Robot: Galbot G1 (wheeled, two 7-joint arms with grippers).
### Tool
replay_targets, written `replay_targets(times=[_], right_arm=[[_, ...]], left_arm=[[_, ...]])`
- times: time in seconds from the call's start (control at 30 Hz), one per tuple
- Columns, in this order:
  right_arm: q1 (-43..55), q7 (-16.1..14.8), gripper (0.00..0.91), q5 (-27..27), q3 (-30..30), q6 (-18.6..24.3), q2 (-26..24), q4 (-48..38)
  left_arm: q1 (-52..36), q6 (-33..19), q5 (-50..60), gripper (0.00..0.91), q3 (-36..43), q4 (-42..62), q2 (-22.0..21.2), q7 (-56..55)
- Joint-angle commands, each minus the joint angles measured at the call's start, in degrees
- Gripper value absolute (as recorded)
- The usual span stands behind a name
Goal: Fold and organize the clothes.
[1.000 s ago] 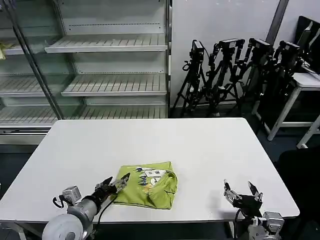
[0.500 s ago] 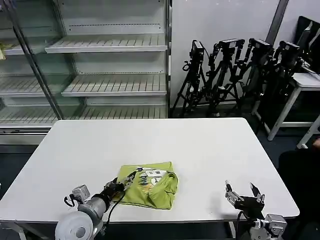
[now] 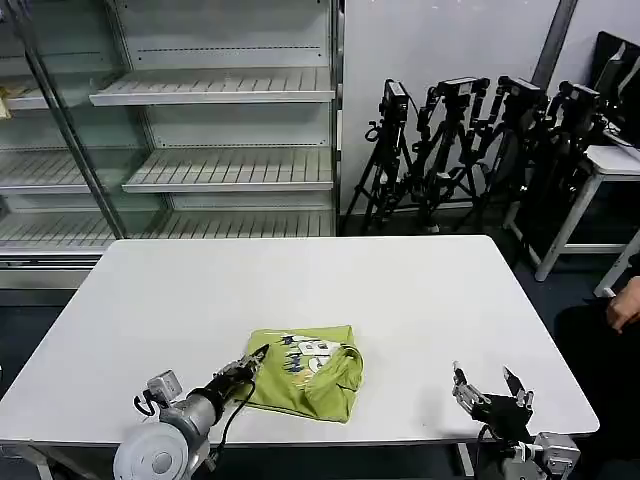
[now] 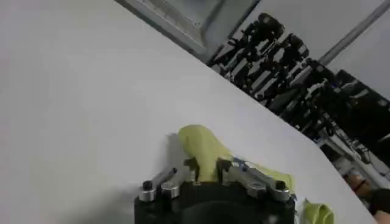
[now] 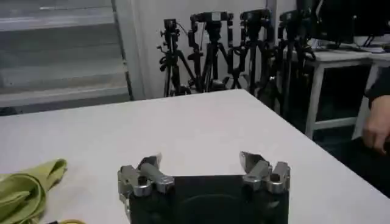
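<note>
The lime T-shirt (image 3: 305, 372) lies folded into a small bundle near the front edge of the white table (image 3: 300, 280), with a white and blue print showing on top. My left gripper (image 3: 246, 364) is at the bundle's left edge, low over the table. In the left wrist view, yellow-green fabric (image 4: 198, 143) sits pinched between the fingers of the left gripper (image 4: 206, 165). My right gripper (image 3: 490, 386) hovers open at the front right, well apart from the shirt. The right wrist view shows that gripper (image 5: 201, 161) with nothing between its fingers and the shirt (image 5: 27, 182) off to one side.
Empty metal shelves (image 3: 215, 90) stand behind the table. A row of black tripods (image 3: 470, 150) and a white side table (image 3: 610, 165) are at the back right. Bare tabletop stretches behind and to the right of the shirt.
My left gripper moved in to the shirt's left edge and narrowed from open to shut on the fabric. The bundle slid a little to the right. My right gripper barely moved.
</note>
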Motion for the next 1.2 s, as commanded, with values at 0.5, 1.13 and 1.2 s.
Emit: replay_targets(times=[0.5, 1.13, 1.2], right_arm=[[0.13, 0.1, 0.907, 1.65, 1.08, -0.2, -0.52, 1.13], [5.74, 0.06, 0.907, 3.64, -1.46, -0.25, -1.9, -3.52], [5.6, -0.06, 0.907, 3.61, -1.16, 0.06, -1.8, -4.09]], left_arm=[[3.68, -0.51, -5.04, 0.04, -17.38, -7.14, 5.83, -0.52], [12.05, -1.15, 41.36, 0.05, -42.62, -9.13, 30.63, 16.51], [13.42, -2.75, 48.24, 0.05, -36.92, -10.18, 29.19, 16.22]])
